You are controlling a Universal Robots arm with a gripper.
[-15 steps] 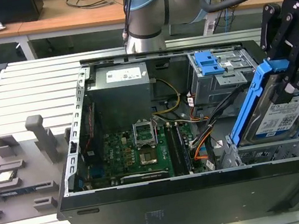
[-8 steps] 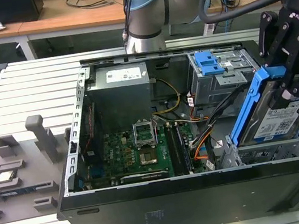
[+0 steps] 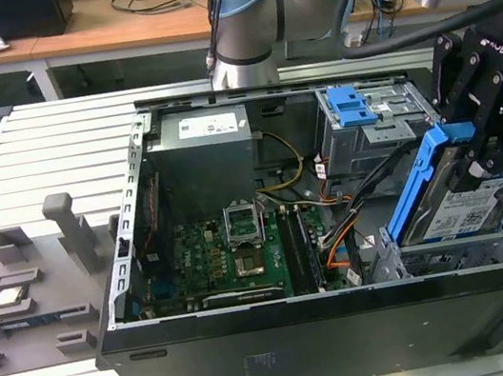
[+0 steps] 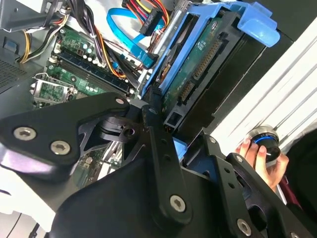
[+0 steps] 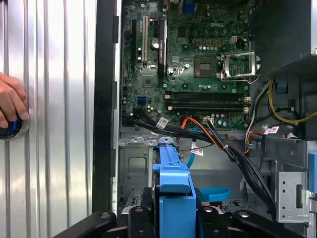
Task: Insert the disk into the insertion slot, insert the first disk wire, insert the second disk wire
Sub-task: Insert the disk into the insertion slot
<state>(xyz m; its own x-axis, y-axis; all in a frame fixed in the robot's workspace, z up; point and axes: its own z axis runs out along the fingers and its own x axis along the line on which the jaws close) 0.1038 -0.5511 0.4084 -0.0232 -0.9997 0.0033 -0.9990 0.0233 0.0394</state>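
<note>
Gripper (image 3: 479,150) is pinching the disk (image 3: 463,210) by its upper end. Disk is leaning, its long axis running one o'clock to seven in the exterior view, lower end nosing toward the slot (image 3: 456,257), lying at seven.

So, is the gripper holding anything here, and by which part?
The gripper holds the disk, clamped across its flat faces near the raised end of its blue caddy.
</note>
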